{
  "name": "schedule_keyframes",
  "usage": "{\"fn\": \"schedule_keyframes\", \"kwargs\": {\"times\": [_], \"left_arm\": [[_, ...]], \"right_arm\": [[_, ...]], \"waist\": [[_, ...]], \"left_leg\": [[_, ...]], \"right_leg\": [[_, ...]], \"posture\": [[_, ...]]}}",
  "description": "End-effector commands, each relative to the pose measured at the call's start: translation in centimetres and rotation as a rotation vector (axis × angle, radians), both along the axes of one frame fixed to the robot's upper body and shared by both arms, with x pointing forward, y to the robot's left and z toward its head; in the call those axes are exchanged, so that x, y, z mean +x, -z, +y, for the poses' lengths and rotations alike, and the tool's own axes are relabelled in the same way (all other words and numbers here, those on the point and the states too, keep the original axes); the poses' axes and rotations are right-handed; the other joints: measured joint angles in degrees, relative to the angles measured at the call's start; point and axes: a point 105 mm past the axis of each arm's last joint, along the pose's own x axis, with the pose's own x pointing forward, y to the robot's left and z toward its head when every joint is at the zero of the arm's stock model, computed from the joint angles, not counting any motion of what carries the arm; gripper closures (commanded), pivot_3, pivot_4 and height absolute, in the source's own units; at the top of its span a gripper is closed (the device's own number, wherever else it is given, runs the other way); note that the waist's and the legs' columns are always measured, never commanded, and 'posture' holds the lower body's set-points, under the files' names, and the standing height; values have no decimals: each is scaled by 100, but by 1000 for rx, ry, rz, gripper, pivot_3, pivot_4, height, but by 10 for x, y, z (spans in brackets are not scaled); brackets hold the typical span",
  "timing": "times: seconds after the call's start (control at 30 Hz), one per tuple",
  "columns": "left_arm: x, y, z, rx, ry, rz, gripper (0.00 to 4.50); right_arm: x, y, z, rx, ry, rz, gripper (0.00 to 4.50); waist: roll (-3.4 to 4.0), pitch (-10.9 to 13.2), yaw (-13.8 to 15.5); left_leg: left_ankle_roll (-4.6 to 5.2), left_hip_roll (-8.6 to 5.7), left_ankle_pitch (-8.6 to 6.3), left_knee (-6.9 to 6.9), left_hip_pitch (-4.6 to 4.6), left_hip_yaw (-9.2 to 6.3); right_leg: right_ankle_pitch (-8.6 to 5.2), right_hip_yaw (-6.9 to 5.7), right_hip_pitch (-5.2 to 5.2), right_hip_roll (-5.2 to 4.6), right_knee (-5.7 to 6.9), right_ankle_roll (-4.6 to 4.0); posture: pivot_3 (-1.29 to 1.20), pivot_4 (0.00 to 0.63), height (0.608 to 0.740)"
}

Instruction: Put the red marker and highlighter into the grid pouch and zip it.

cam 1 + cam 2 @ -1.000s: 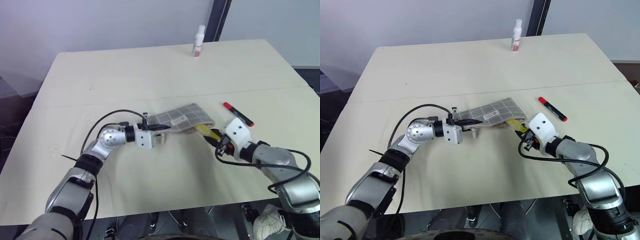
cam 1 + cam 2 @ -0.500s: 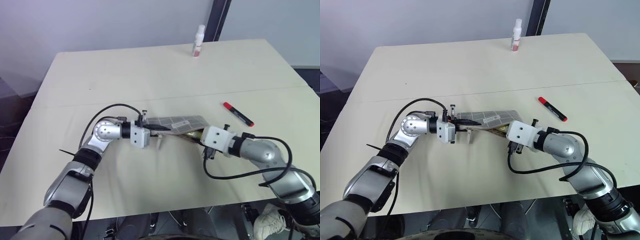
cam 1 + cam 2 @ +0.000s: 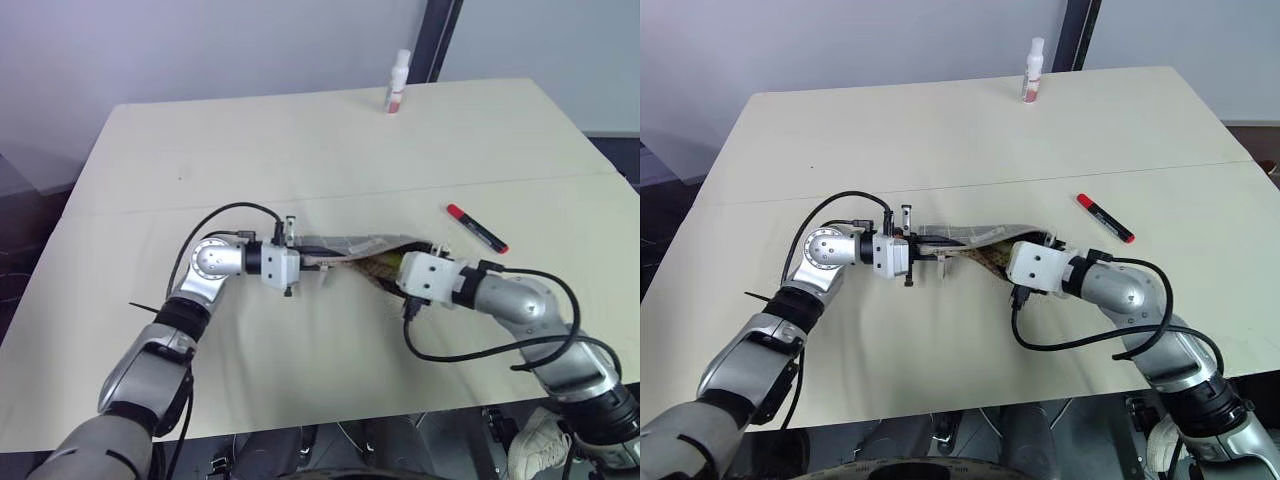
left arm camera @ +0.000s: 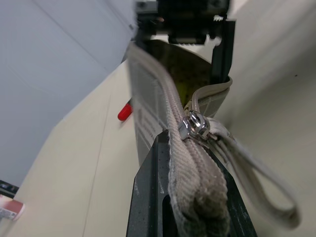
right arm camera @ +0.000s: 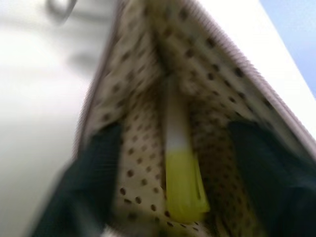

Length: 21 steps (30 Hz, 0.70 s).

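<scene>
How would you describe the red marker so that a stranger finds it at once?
On the pale table, look just beyond the right arm, away from the pouch. The red marker lies there alone: a slim pen, red at both ends and black in the middle.

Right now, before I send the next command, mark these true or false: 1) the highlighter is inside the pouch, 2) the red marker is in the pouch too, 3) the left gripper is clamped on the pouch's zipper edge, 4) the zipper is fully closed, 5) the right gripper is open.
1) True: the highlighter lies inside the grid pouch.
2) False: the red marker lies on the table, apart from the pouch.
3) True: the left gripper is shut on the zipper edge.
4) False: the pouch mouth gapes open.
5) True: the right gripper has its fingers spread inside the mouth.
</scene>
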Motion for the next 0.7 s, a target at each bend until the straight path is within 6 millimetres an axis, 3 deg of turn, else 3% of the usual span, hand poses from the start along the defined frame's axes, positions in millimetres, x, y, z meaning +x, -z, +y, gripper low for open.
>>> {"fn": "schedule_keyframes", "kwargs": {"times": [0.03, 0.17, 0.3, 0.4, 0.5, 0.7], "left_arm": [[2, -8, 6, -29, -26, -26, 4500], [6, -8, 11, -29, -61, -30, 4500], [10, -6, 16, -38, -104, -16, 4500], [12, -3, 20, -34, -131, -13, 4500], [12, -1, 20, -35, -136, -5, 4500], [10, -2, 13, -37, -120, -14, 4500]], "right_arm": [[-12, -23, -5, 100, 7, 17, 28], [-32, -39, -9, 309, 27, 114, 28], [-40, -52, -26, 484, 108, 134, 28], [-24, -54, -64, 589, 309, 60, 28], [-1, -30, -113, 464, 583, 16, 28], [34, -1, -150, 435, 757, 78, 28]], "waist": [[0, 0, 0], [0, 0, 7], [-2, 0, 5], [-2, -1, -1], [-2, -1, 1], [1, -3, -30]], "left_leg": [[0, 0, 0, -1, 0, 0], [0, 0, -1, -3, 0, -1], [7, 0, -9, -3, 0, -3], [22, 0, -20, 1, 1, -3], [19, 0, -20, 1, 4, -2], [2, 4, 1, -3, 5, 0]], "right_leg": [[0, 0, 0, 0, 0, 0], [0, 1, -1, 0, -1, 0], [1, 1, 2, 0, -1, -1], [1, 1, 4, 1, -1, -2], [4, 1, 5, 2, 1, -6], [6, 2, -1, 2, 10, -10]], "posture": [[0, 150, 740], [0, 150, 740], [0, 150, 740], [0, 150, 740], [0, 150, 740], [0, 150, 740]]}}
